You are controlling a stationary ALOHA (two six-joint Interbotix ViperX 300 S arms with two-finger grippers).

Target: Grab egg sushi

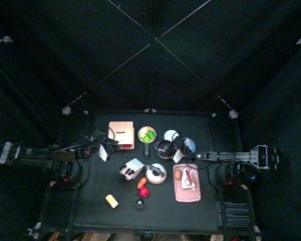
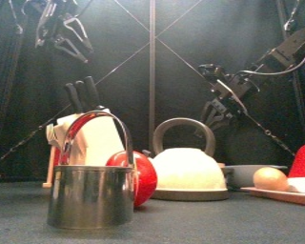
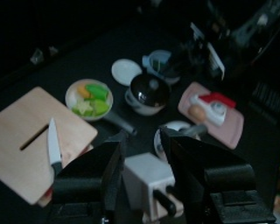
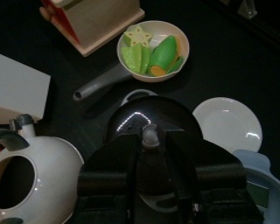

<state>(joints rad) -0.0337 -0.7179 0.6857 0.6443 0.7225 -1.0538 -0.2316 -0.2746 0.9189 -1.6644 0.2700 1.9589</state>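
Near table front edge egg sushi (image 1: 112,200) sits untouched; approach step, left gripper (image 3: 154,171) jaws apart over cutting board corner, right gripper (image 4: 152,140) jaws apart, nxt: descend on sushi.

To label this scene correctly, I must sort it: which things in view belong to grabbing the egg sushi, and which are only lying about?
For the job: egg sushi; left gripper; right gripper.

Lying about: cutting board; knife; bowl of greens; black pot; white plate; kettle; pink tray; small red piece; metal cup.
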